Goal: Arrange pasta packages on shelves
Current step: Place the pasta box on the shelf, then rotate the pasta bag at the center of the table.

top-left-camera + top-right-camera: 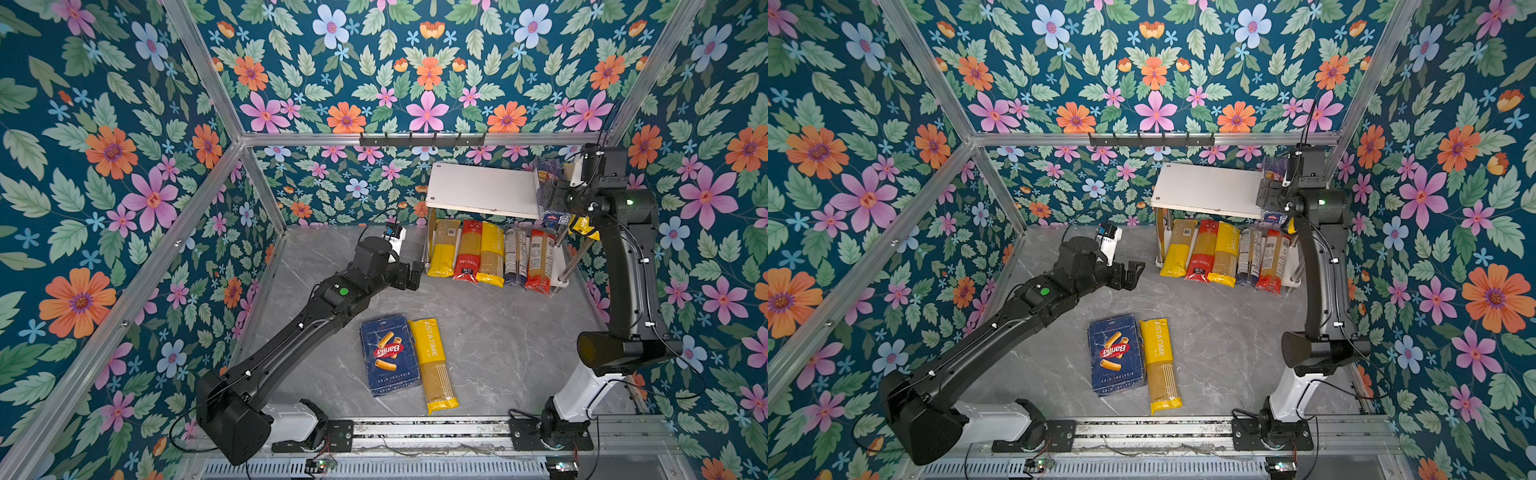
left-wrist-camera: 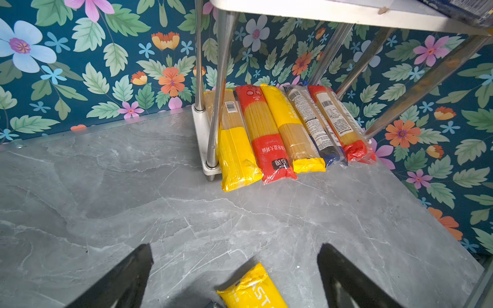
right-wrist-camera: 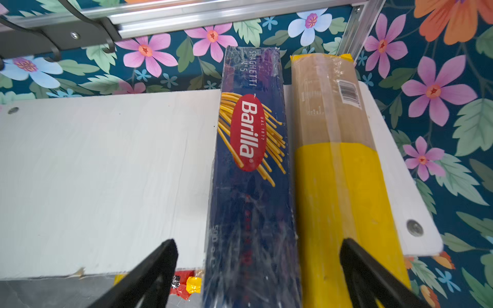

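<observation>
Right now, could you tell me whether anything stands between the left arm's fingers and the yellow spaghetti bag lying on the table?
Nothing visible does. The left fingers stand open above bare table; the yellow bag lies uncovered, with the wide blue Barilla pack beside it, not on it.

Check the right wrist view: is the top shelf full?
No, only the Barilla pack and a yellow bag lie on the top shelf.

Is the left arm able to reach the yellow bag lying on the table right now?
Likely yes: its jaws stand open and empty, and the yellow bag lies uncovered, only the blue Barilla pack alongside.
</observation>
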Robot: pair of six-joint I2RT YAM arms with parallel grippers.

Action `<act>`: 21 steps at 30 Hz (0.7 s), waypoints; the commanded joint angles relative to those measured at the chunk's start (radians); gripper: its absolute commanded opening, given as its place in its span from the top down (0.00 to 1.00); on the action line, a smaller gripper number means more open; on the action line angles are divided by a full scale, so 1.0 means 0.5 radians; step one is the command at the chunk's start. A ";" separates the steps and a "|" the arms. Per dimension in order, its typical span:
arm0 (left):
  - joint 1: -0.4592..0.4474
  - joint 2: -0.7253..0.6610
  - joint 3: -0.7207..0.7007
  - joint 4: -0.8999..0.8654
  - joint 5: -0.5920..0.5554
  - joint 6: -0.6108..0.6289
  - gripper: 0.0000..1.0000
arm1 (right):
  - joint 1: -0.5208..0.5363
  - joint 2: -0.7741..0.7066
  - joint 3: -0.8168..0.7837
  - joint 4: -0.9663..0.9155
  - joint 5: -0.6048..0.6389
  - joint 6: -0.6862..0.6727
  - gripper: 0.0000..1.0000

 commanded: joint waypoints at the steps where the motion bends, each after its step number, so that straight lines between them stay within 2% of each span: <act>1: 0.011 -0.053 -0.049 0.025 -0.028 -0.043 0.00 | 0.079 -0.117 -0.112 0.076 -0.020 -0.005 0.04; 4: 0.029 -0.118 -0.140 0.019 -0.047 -0.069 0.00 | 0.227 -0.299 -0.264 0.053 0.067 -0.022 0.04; 10: 0.119 -0.260 -0.332 -0.029 -0.079 -0.159 0.00 | 0.502 -0.686 -0.745 0.101 0.036 0.114 0.04; 16: 0.168 -0.458 -0.545 -0.077 -0.090 -0.295 0.00 | 0.978 -1.034 -1.229 0.125 0.212 0.287 0.05; 21: 0.177 -0.585 -0.730 -0.119 -0.111 -0.409 0.00 | 1.417 -1.187 -1.540 0.107 0.400 0.469 0.06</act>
